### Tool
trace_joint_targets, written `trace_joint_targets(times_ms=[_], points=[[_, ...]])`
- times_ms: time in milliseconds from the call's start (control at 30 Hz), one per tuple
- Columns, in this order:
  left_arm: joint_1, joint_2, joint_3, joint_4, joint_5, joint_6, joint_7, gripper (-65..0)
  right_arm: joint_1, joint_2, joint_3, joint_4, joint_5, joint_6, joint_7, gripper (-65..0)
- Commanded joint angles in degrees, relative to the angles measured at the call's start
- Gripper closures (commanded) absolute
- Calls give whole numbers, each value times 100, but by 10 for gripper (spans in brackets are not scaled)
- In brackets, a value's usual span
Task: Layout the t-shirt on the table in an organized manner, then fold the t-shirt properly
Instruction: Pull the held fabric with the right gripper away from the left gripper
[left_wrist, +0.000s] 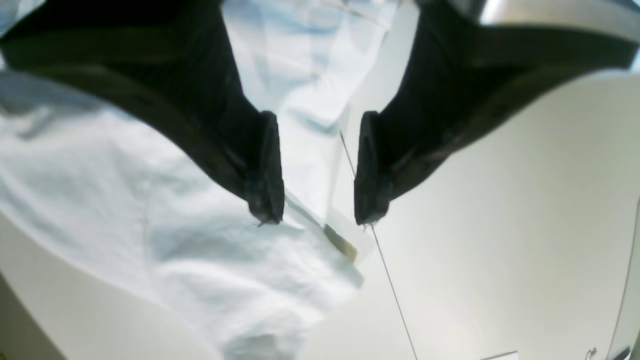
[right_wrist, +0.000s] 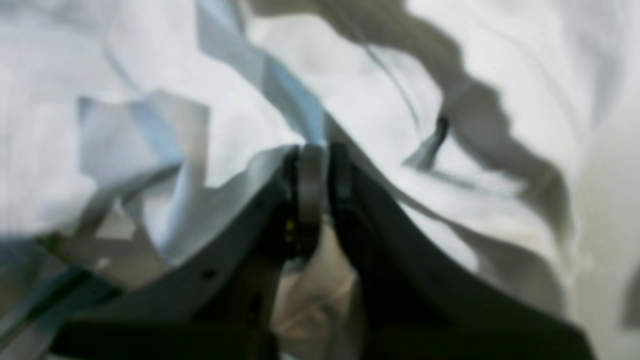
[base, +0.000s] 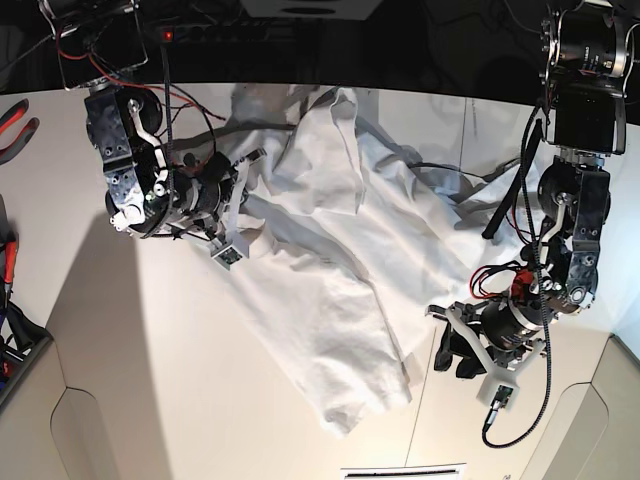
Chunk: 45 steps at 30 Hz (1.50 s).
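T-shirt spread crumpled across the tabletop; one gripper parted, the other pinched on cloth.

Near the front edge, the left gripper (base: 452, 352) is seen with jaws apart, nothing between them, just beside the t-shirt (base: 330, 270) hem. The white garment is laid diagonally from the front toward the far edge, heavily wrinkled. At the far left side, the right gripper (right_wrist: 320, 150) is closed on a fold of the fabric. The table (base: 150, 400) is matte white, crossed by a thin seam (left_wrist: 395, 295); dark background behind.
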Motion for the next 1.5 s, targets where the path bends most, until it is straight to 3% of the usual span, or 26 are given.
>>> trace_joint_targets(times_ms=[0, 200, 333, 533, 633, 767, 967, 1233, 1400, 1433, 1467], points=[[-138, -48, -33, 90, -57, -13, -144, -270, 42, 2, 17, 365, 85, 20, 96, 0], [-136, -48, -31, 83, -59, -17, 136, -270, -413, 4, 17, 1768, 87, 22, 87, 0], [-116, -48, -31, -48, -63, -59, 433, -270, -603, 22, 17, 2100, 81, 24, 31, 0], [24, -22, -13, -579, -638, -745, 737, -270, -697, 31, 15, 2096, 83, 26, -122, 0], [68, 83, -13, -870, -839, -929, 737, -270, -697, 28, 15, 2098, 96, 48, -289, 0], [63, 258, -13, -1185, -850, -1016, 737, -269, -837, 66, 15, 2098, 354, 498, -570, 0], [50, 334, -13, -1626, -802, -1005, 501, -269, -1178, 474, 15, 2098, 726, 756, -717, 0], [31, 334, -13, -1971, -7, -118, -212, -269, -1646, 1294, 15, 2098, 1749, 953, -1106, 0], [-17, 337, -13, -1971, 33, -103, -232, -269, -1895, 1554, 15, 2098, 2546, 1027, -1421, 0], [-37, 337, -13, -1971, 33, -103, -236, -269, -1923, 1563, 15, 2098, 2573, 1027, -1434, -23], [-59, 337, -13, -1971, 33, -101, -234, -269, -1941, 1576, 15, 2098, 2577, 1027, -1434, -96]])
